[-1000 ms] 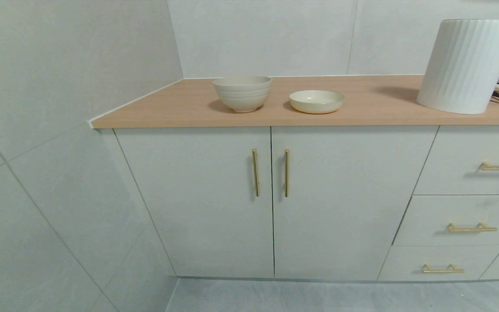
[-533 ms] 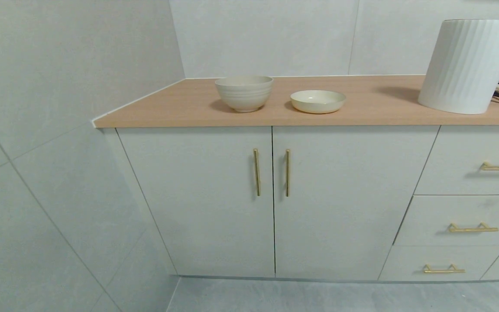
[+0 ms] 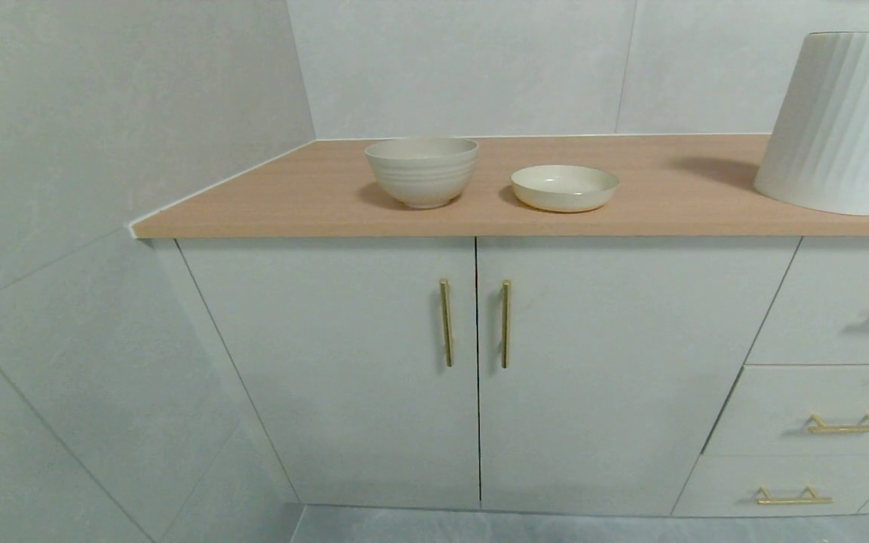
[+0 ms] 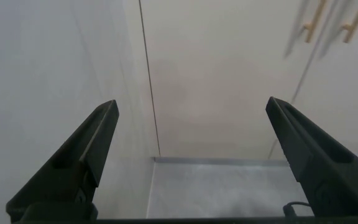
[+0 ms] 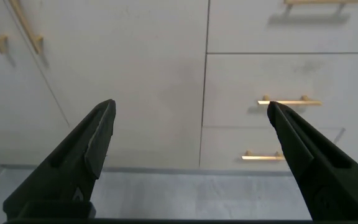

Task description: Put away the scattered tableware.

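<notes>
Since a second ago the whole scene is sliding and swelling a little in the head view. The counter point(image 3: 314, 204) is sitting lower and larger, and the tall ribbed white container point(image 3: 842, 121) is drifting toward the right edge. That reads as the camera closing in on the cupboard. The tableware itself is not shifting on the counter.

The deep bowl point(image 3: 422, 170) is standing upright near the counter's front edge, toward its left corner. The shallow dish point(image 3: 564, 187) is lying just beside it on the right, with a gap between them. Both are sitting above the pair of doors, whose two brass handles point(image 3: 446, 323) are hanging side by side at the middle seam. The doors are shut.

The left gripper point(image 4: 191, 107) is hanging low in front of the cupboard's left side, spread wide and carrying nothing. The right gripper point(image 5: 191, 107) is likewise gaping wide and empty, facing the drawers point(image 5: 278, 74) and the floor below them.

I'm judging that the task is only starting. Neither piece is being touched, and the approach is bringing the doors and the counter's front edge within reach. The likely next step is either opening a door or lifting the bowl. I cannot tell which from here.
</notes>
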